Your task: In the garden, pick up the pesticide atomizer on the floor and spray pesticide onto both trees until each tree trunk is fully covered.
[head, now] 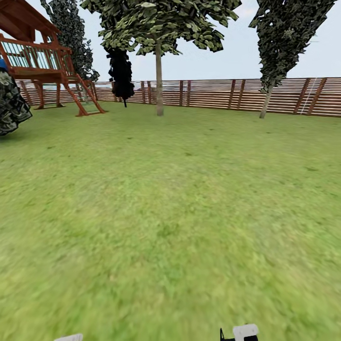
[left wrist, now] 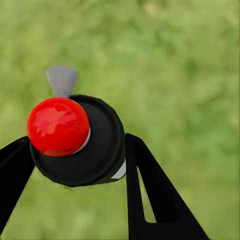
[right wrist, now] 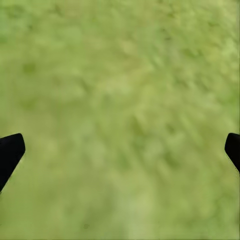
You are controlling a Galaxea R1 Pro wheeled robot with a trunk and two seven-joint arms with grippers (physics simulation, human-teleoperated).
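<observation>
Across the whole garden, the green lawn (head: 170, 213) spreads from the robot's feet to the brown slatted fence (head: 246, 94), which serves here as the landmark for everything else. Just in front of that fence, near its middle, stands a tree (head: 158, 28) with a broad flat-leaved green crown and a straight pale trunk (head: 159, 85). Further along the fence toward the robot's right stands a second tree (head: 284, 33), its crown darker and narrower, its thin trunk (head: 266, 102) leaning slightly. At the fence's left end rises a red-brown wooden play tower (head: 42, 61) with a railed deck and slanted braces. A near-black cone-shaped tree (head: 121, 71) hangs dark against the fence between the tower and the middle tree, and a round dark bush (head: 12, 104) sits well forward of the fence at the left edge.

Far from the fence, over the near grass, the left end effector (left wrist: 75, 155) is clamped on the pesticide atomizer (left wrist: 90, 145): its two black fingers (left wrist: 150, 190) press either side of the dark round cap, whose red button (left wrist: 58, 126) and small grey nozzle (left wrist: 62, 80) face the wrist camera. The right end effector (right wrist: 120, 150) hangs with fingers spread wide apart, nothing but blurred grass between them.
</observation>
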